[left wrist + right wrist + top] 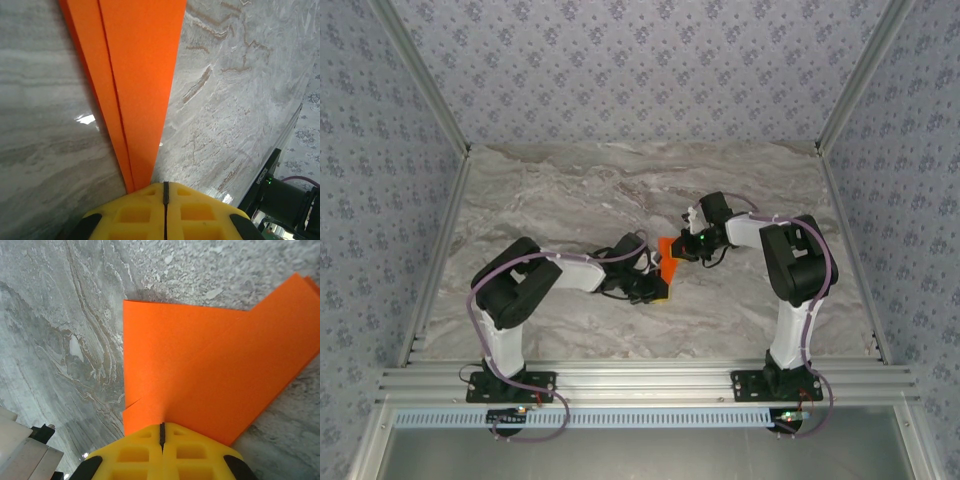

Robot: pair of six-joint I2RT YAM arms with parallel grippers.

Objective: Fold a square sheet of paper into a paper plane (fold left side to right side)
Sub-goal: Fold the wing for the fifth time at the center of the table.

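Your left gripper [165, 187] is pressing, shut, on the paper [667, 262] at its 7 o'clock end and your right gripper [161, 426] on its 1 o'clock edge, around the middle of the table [560, 195], and it's thin floppy stuff (probably tears easily), so hold near creases, gently.

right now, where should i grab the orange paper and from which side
Probably an outer edge, approached at a slant from above, as the left gripper and right gripper do at opposite ends: the folded orange paper is thin flat layers, with nothing else to pinch.
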